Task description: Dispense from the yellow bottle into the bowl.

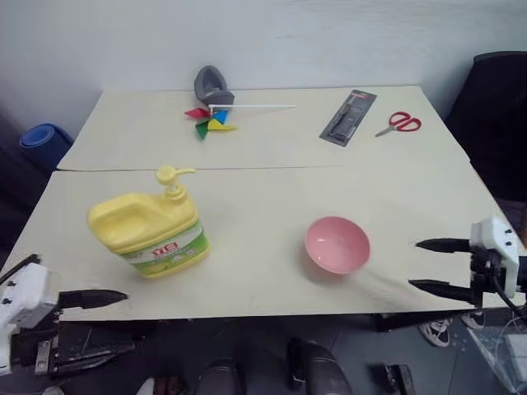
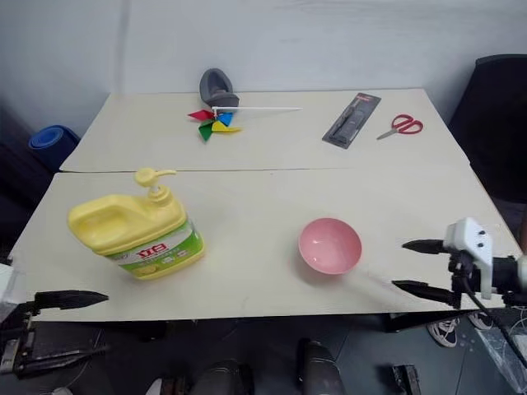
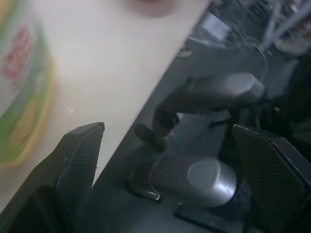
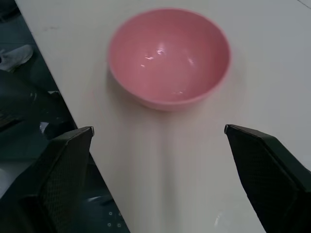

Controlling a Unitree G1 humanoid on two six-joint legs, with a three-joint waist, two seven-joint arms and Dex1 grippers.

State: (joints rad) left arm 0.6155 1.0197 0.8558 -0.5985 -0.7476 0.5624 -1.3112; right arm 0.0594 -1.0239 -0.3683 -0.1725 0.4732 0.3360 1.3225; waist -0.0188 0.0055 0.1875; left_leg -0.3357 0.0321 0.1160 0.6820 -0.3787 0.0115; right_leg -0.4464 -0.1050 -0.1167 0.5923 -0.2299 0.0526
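Observation:
The yellow bottle (image 1: 148, 230), a squat jug with a pump nozzle and a green-and-white label, stands on the front left of the table (image 1: 255, 197). Its label edge also shows in the left wrist view as the yellow bottle (image 3: 19, 87). A small pink bowl (image 1: 337, 244) sits upright to its right, near the front edge; it looks empty in the right wrist view (image 4: 169, 56). My left gripper (image 1: 103, 325) hangs open just off the table's front left edge, below and in front of the bottle. My right gripper (image 1: 415, 264) is open at the front right edge, pointing at the bowl, a short gap away.
At the back of the table lie a coloured pinwheel (image 1: 210, 122), a grey object (image 1: 212, 82), a black flat package (image 1: 348, 117) and red scissors (image 1: 399, 123). A black chair (image 1: 494, 107) stands to the right, a blue roll (image 1: 45, 141) to the left.

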